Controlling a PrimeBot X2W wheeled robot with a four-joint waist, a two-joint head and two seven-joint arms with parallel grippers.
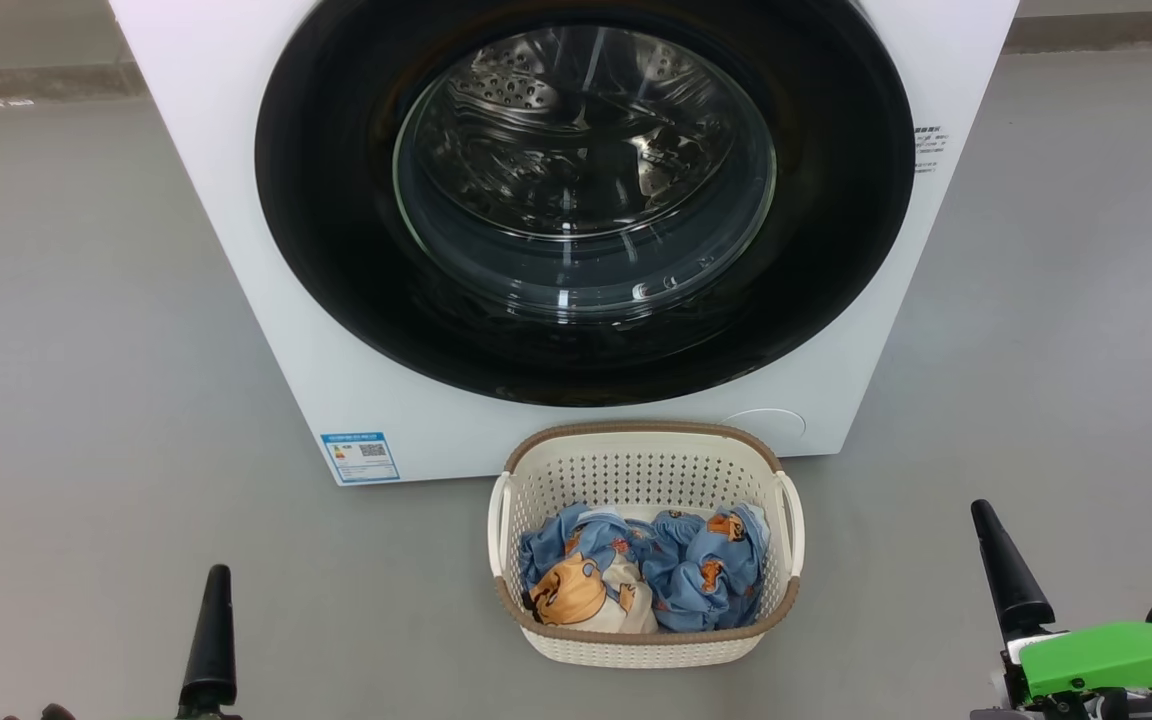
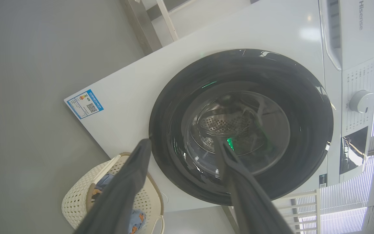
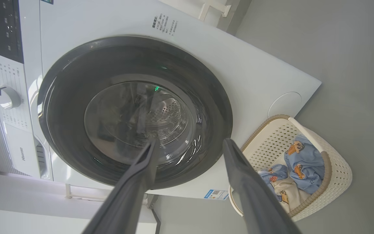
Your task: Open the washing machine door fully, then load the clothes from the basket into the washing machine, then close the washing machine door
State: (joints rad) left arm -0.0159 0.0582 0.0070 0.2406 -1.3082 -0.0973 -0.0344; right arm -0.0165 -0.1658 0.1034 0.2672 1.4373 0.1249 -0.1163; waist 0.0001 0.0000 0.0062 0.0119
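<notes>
The white washing machine (image 1: 236, 250) stands ahead of me, and its door (image 1: 336, 200), a glossy black ring around a clear glass bowl, lies flat against the front, shut. The steel drum shows through the glass. On the floor right in front of it sits the cream basket (image 1: 636, 432) with a brown rim, holding the crumpled light blue clothes (image 1: 696, 570) printed with orange figures. My left gripper (image 2: 183, 141) is open and empty, well short of the door, with the basket (image 2: 80, 201) low on its right. My right gripper (image 3: 191, 142) is open too, the clothes (image 3: 307, 162) to its left.
Grey floor lies to both sides of the machine and around the basket. A blue label (image 1: 360, 456) and a round flap (image 1: 764, 422) mark the machine's lower front. Its control panel carries a silver dial (image 2: 362, 101). A white frame (image 2: 166, 16) stands beside the machine.
</notes>
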